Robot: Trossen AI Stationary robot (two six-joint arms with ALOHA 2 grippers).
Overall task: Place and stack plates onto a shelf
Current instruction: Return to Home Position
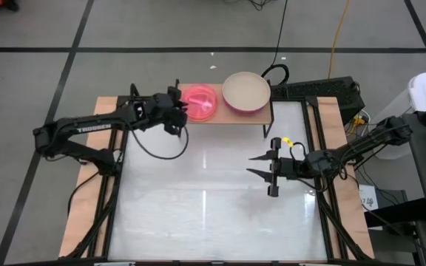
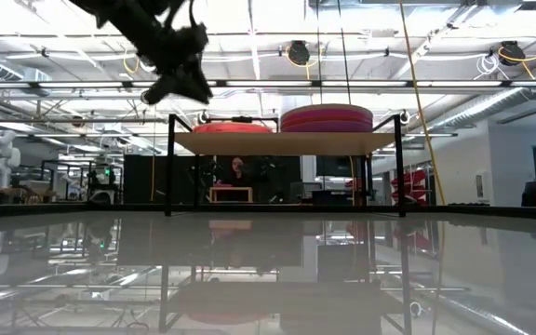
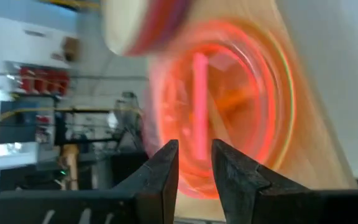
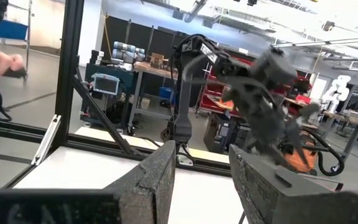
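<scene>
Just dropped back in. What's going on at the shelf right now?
Two stacks of plates sit on the shelf. A translucent pink plate tops the lower stack and a beige plate tops the taller one. The left gripper hovers beside the pink plate, fingers slightly apart and empty. The right gripper hangs open above the table, holding nothing.

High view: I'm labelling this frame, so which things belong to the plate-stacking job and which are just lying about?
Job: shelf; pink-topped plate stack; beige-topped plate stack; left pincer, beside the pink-topped stack; right pincer, over the table.
Lying about: yellow cable; black cable loop.
</scene>
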